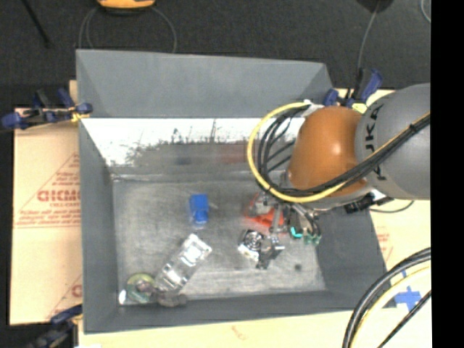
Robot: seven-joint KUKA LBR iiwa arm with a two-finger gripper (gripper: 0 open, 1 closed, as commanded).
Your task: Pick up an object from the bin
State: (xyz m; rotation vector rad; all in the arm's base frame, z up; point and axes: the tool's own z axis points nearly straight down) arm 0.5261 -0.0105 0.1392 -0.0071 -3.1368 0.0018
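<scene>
Hanging right of centre in the bin (96,216), gripper (274,246) sits against a silver object (251,246) below a red one (261,210); whether it grips cannot be told.

Bin (98,230): grey metal, sloped walls, scuffed floor
Arm (399,143): comes in from the right, bent down into the bin
Orange cover (326,151): on the wrist, with yellow and black cables looped round it
Gripper (270,252): low over the right-centre of the floor
Silvery crumpled thing (251,245): just beside the gripper, on its left
Red thing (259,210): small, behind the gripper, partly under the wrist
Blue block (199,209): mid-floor, on its own
Clear plastic packet (185,261): lies slantwise, front left
Round greenish thing (139,287): front-left corner, beside the packet's end
</scene>
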